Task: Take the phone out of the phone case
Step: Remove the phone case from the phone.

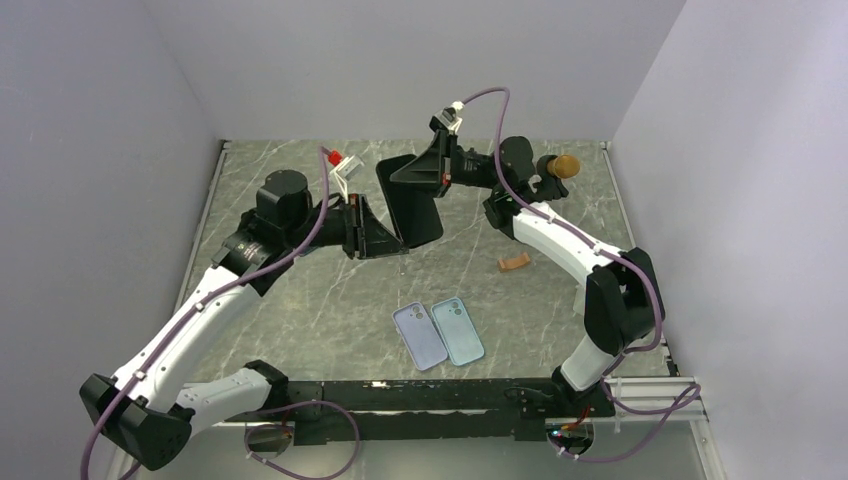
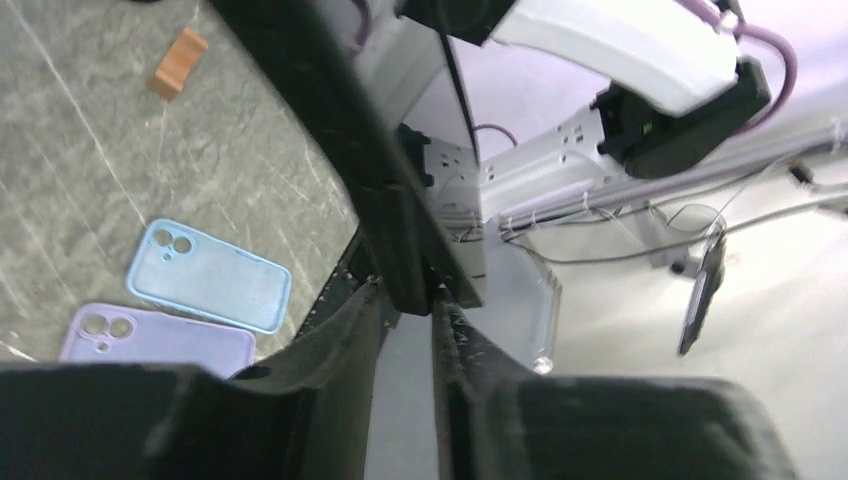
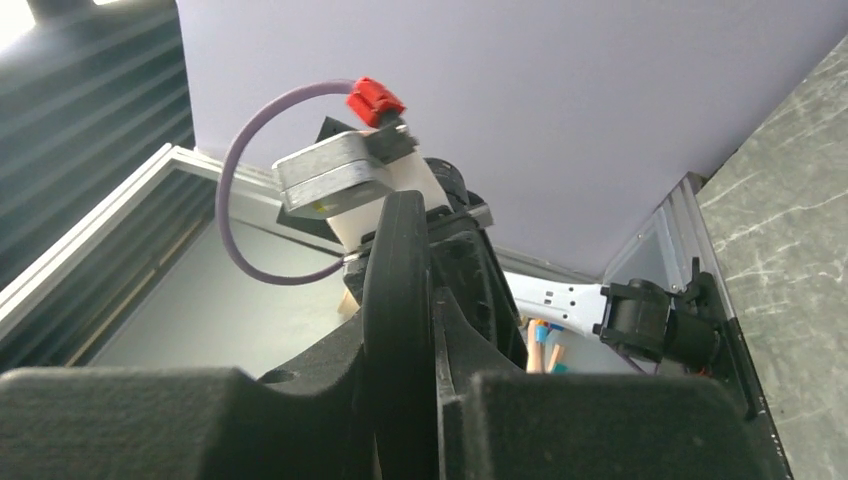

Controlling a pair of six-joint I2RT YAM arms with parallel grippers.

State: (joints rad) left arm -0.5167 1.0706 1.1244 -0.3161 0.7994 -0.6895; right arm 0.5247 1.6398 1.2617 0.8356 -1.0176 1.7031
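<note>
Overhead, two robot arms meet above a grey marble table [image 1: 300,300] and hold a black phone case [image 1: 410,205] in the air between them, well clear of the surface. The phone is presumably inside it, but no view shows where the case ends and the phone begins.

The left claw [image 1: 388,240] pinches the lower end of the black slab. Its own camera shows both fingers pressed against one edge [image 2: 400,285]. The right claw [image 1: 428,178] pinches the upper end, and its camera shows a rounded black edge [image 3: 400,290] wedged between its fingers.

On the table near the arm bases, two spare cases lie open side up and side by side, apparently touching: a purple case [image 1: 420,336] and a blue case [image 1: 458,331]. A small brown block [image 1: 514,262] sits farther right.

The step in hand looks like peeling the case away from the phone. To do it well, one claw should grip only the case rim, while the other holds or pushes the phone body. If both squeeze case and phone together, nothing can separate. A slow peel starting at one corner should work better than a straight pull. Keeping the work low over the table would soften any drop.
</note>
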